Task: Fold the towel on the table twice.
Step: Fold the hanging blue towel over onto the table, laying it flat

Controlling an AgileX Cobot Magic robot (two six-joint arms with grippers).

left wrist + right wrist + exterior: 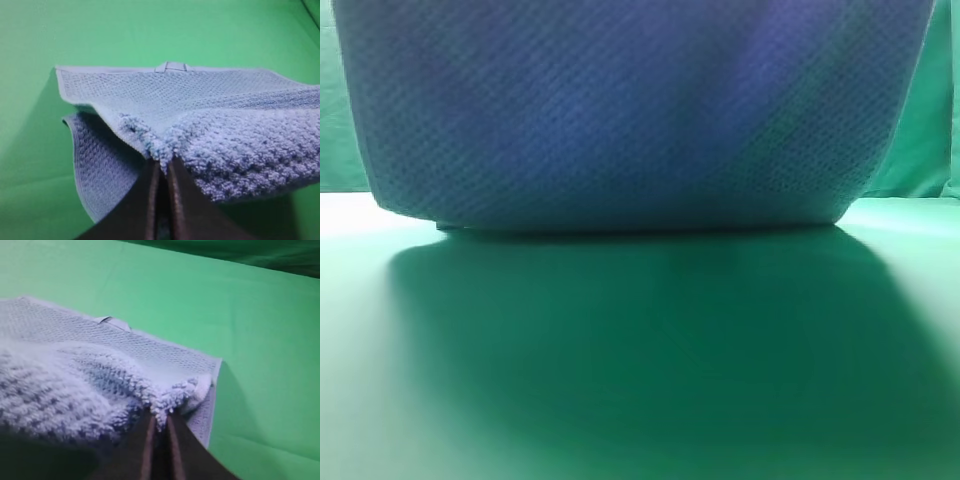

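We start with the table, a wide matte green surface filling the near half of the high view, with a wrinkled green backdrop cloth at the far right. Above it the towel hangs like a curtain across nearly the whole width, lifted close to the camera; its lower fold just meets the table and throws a broad shadow toward us.

In the left wrist view the left gripper is clenched on a bunched corner of the towel, the dark jaws pressed together with pile squeezed between them. A small hanging loop sits on the far hem. In the right wrist view the right gripper is likewise clamped on its own corner of the towel, jaws tight around the fluffy edge.

We judge the first fold to be in hand: one edge is raised while the rest trails below. Next we would need to carry both corners across together, level, and lay them on the opposite hem before letting go.
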